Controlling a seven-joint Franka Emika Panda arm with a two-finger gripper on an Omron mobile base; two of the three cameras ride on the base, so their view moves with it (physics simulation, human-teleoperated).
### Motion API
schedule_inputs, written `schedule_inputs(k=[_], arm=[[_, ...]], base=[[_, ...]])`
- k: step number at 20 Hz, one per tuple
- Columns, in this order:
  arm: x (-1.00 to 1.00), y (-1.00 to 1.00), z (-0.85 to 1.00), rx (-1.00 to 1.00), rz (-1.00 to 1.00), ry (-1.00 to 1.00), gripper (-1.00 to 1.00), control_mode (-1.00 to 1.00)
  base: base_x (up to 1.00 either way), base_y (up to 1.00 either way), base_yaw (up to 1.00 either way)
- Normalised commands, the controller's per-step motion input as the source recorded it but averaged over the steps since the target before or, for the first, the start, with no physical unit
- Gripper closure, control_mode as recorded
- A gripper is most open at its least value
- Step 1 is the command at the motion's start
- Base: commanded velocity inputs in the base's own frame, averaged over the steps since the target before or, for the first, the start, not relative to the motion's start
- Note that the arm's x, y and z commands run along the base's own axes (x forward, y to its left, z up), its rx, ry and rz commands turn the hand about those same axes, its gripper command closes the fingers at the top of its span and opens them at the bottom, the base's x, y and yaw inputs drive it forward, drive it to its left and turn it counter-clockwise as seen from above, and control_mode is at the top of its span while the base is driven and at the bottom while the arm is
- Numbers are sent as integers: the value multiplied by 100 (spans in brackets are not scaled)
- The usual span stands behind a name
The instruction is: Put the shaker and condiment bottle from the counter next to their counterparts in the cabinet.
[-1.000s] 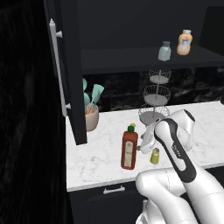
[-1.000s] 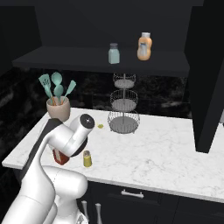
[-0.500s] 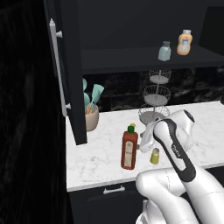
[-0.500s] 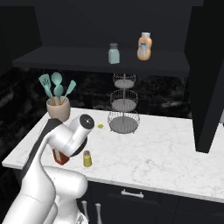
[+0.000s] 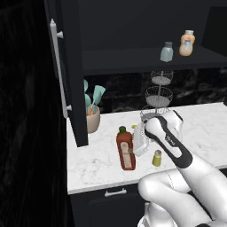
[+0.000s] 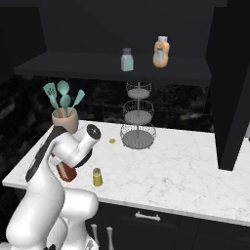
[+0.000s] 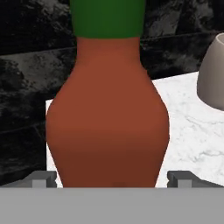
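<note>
The condiment bottle (image 5: 126, 150) (image 6: 66, 172) (image 7: 109, 122), red-brown with a green cap, is tilted in my gripper near the counter's front edge. My gripper (image 5: 136, 142) (image 7: 113, 179) is closed on the bottle's body. One of the fingertips (image 7: 43, 178) shows on each side of the bottle, gripping it. The arm hides most of the bottle in the right base view. The tiny yellow shaker (image 5: 157, 158) (image 6: 97, 177) stands just right of the bottle. On the cabinet shelf (image 5: 133, 60) sit the counterparts, a pale blue-grey shaker (image 5: 166, 52) (image 6: 127, 59) and an orange bottle (image 5: 187, 43) (image 6: 161, 51).
The open cabinet door (image 5: 66, 71) with its silver handle hangs left of the bottle. A crock of teal utensils (image 5: 91, 119) (image 6: 65, 117) stands behind it. A three-tier wire basket (image 5: 158, 95) (image 6: 138, 114) sits at the counter's back. Another dark door (image 6: 229, 83) hangs at the right.
</note>
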Motion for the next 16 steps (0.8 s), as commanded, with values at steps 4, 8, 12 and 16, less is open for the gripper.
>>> schedule_inputs(k=[4,8,12,16], arm=[[16,42,-13,0,28,1,100,-100],[14,12,3,3,-3,8,100,-100],[0,-49,55,7,-31,0,100,-100],[-12,-25,83,0,-25,0,100,-100]], base=[[0,0,0],[0,0,0],[0,0,0],[0,0,0]])
